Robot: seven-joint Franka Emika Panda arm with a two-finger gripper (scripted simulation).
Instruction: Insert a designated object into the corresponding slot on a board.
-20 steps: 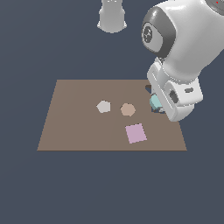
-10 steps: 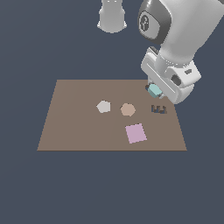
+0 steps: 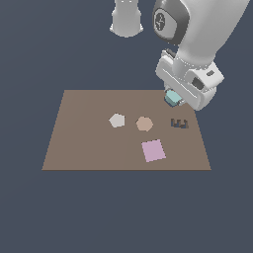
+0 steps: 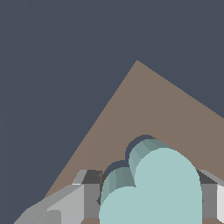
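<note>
Since the earlier frames the arm has risen and drawn back toward the far edge of the board [image 3: 84,143], carrying the teal heart block [image 3: 172,98] up with it. The dark E-shaped cutout [image 3: 179,123], covered by the arm a second ago, is now exposed near the board's edge on the exterior view's right.

Markings: no brand, label or legible writing appears on the arm, the board or any piece. The only mark is a small round emblem on the dark joint cap of the arm; its content cannot be read.

Gripper [image 4: 151,199]: its two grey fingers [image 4: 89,192] stand on either side of the heart block and pinch it between them. In the exterior view the block shows as a small teal patch under the white hand, above the board's far right area and off its surface.

Other items on the board: a grey pentagon [image 3: 116,120], a tan hexagon [image 3: 144,123] just beside it, and a pink square tile [image 3: 153,150] nearer the front edge.

Hidden or unclear: in the exterior view the heart-shaped slot cannot be located. In the wrist view a dark curved rim shows just behind the block; whether this is the slot or shadow cannot be told. The block's lower part and the fingers are cut off by the wrist frame. The arm's upper links run out of the exterior frame. A pale grey base [image 3: 126,19] stands beyond the board, cropped at the top.
</note>
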